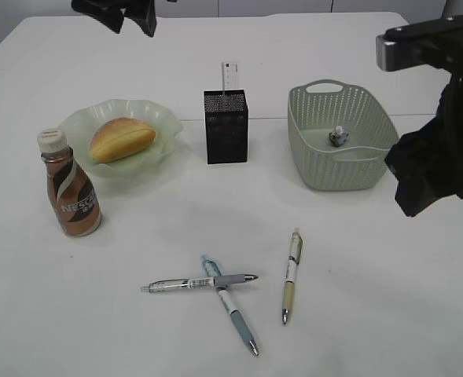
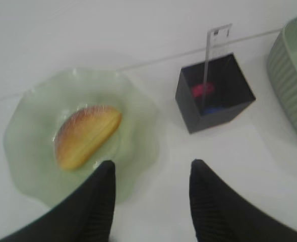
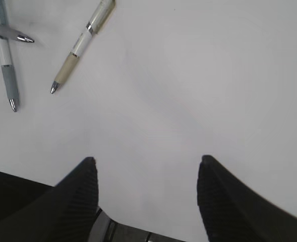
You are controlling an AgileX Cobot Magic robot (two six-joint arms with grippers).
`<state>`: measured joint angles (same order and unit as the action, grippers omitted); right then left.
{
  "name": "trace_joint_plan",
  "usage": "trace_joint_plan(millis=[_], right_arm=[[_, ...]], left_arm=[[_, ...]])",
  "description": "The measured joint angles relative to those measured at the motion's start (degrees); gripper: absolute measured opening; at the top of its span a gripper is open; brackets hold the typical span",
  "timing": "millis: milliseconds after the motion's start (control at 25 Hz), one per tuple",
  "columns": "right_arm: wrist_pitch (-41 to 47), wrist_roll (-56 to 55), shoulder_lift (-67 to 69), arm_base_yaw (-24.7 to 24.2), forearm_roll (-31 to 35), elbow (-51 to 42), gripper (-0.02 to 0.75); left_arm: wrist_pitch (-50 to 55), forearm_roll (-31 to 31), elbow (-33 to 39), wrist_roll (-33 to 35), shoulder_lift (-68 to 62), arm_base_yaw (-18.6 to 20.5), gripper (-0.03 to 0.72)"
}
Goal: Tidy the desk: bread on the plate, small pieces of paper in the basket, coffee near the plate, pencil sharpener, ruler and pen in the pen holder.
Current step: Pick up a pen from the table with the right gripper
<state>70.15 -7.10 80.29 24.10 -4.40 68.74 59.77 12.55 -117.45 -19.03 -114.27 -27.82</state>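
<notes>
The bread (image 1: 121, 138) lies on the plate (image 1: 162, 117), and the coffee (image 1: 70, 188) stands left of it. In the pen holder (image 1: 225, 137) the ruler (image 1: 229, 77) stands upright. A red thing (image 2: 202, 91) and a blue one lie at the holder's bottom; I cannot tell if either is the pencil sharpener. One small piece of paper (image 1: 339, 136) sits in the basket (image 1: 310, 161). Three pens (image 1: 292, 276) (image 1: 200, 282) (image 1: 233, 310) lie on the desk at the front. High above the plate, my left gripper (image 2: 151, 166) is open and empty. My right gripper (image 3: 148, 161) is open over bare desk, right of the pens (image 3: 82, 43).
The right arm (image 1: 435, 157) hangs just right of the basket, hiding its right end. A seam (image 1: 270, 118) crosses the desk behind the holder. Two of the pens lie crossed.
</notes>
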Motion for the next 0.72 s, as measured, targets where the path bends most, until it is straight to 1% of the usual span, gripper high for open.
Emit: trace_joint_plan(millis=[80,160,320,480,600,720], right_arm=[[0.0,0.0,0.0,0.0,-0.1,1.2,0.484],[0.1,0.0,0.0,0.0,-0.1,2.2,0.484],[0.2,0.1,0.0,0.0,-0.1,3.1,0.484],[0.2,1.1,0.0,0.0,0.0,3.2,0.484],[0.2,2.6,0.0,0.0,0.4,3.2,0.484],[0.2,6.3,0.0,0.0,2.8,3.2,0.484]], left_arm=[[6.9,-1.1,-1.1,0.7,0.7,0.5,0.350],[10.3,-2.8,-2.3,2.3,1.3,1.2,0.350],[11.7,-12.5,-2.4,4.7,4.2,3.1,0.350],[12.0,-15.4,-2.4,5.2,7.7,5.6,0.350],[12.0,-16.7,0.3,6.4,10.8,8.5,0.350],[12.0,-17.1,6.7,7.7,14.4,11.2,0.350]])
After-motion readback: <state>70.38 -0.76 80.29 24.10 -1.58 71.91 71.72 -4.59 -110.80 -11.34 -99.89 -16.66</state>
